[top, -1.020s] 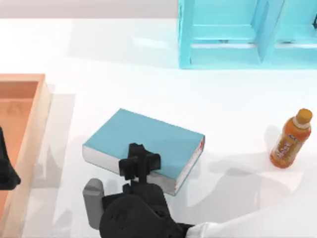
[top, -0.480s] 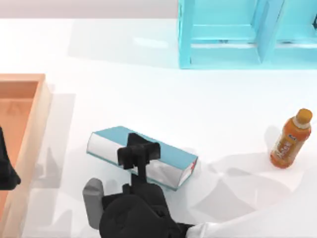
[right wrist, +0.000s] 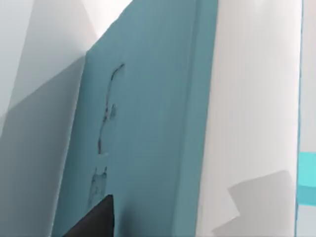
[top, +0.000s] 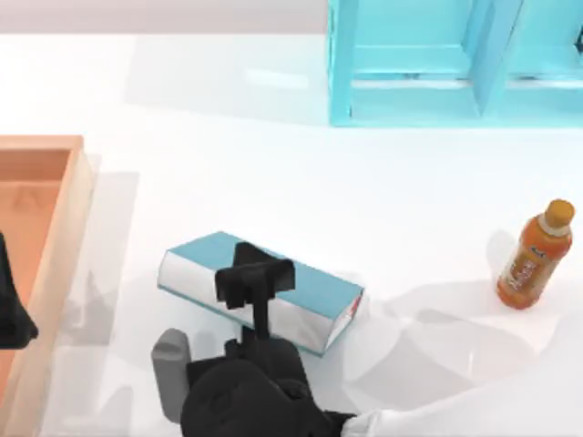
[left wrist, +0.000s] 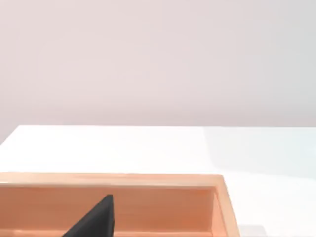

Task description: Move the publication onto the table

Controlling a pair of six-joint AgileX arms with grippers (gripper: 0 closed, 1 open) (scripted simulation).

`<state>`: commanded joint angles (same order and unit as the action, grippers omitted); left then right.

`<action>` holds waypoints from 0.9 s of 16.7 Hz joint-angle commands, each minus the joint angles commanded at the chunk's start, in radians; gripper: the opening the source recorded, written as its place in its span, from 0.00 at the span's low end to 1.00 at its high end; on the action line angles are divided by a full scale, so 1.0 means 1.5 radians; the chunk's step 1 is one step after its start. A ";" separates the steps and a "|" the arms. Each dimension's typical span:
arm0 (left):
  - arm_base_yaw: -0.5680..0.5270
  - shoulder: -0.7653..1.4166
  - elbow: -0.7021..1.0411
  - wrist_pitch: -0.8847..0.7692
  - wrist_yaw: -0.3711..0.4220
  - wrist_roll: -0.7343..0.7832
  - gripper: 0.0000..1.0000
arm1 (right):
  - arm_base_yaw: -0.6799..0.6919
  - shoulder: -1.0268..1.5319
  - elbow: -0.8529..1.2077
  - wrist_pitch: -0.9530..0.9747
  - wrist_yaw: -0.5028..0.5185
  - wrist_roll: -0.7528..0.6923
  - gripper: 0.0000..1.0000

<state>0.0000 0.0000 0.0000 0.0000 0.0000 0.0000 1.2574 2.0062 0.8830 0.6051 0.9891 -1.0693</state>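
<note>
Teal hardcover publication (top: 310, 284), tilted, in right claw (top: 255, 278).

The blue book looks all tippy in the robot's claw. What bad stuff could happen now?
1. The blue book is tilted up on its edge in the right gripper, so it might slip and flop onto the table.
2. A wide swing could knock over the orange bottle.

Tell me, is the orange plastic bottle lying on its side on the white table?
No, the orange plastic bottle stands upright on the white table, cap up, at the top view's right, apart from the teal book.
</note>
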 joint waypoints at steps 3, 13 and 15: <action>0.000 0.000 0.000 0.000 0.000 0.000 1.00 | 0.030 -0.004 0.010 -0.061 0.020 0.052 1.00; 0.000 0.000 0.000 0.000 0.000 0.000 1.00 | 0.216 -0.027 0.070 -0.448 0.150 0.380 1.00; 0.000 0.000 0.000 0.000 0.000 0.000 1.00 | 0.247 -0.031 0.081 -0.515 0.172 0.436 1.00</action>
<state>0.0000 0.0000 0.0000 0.0000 0.0000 0.0000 1.6286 1.9593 1.0038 -0.1671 1.2471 -0.4153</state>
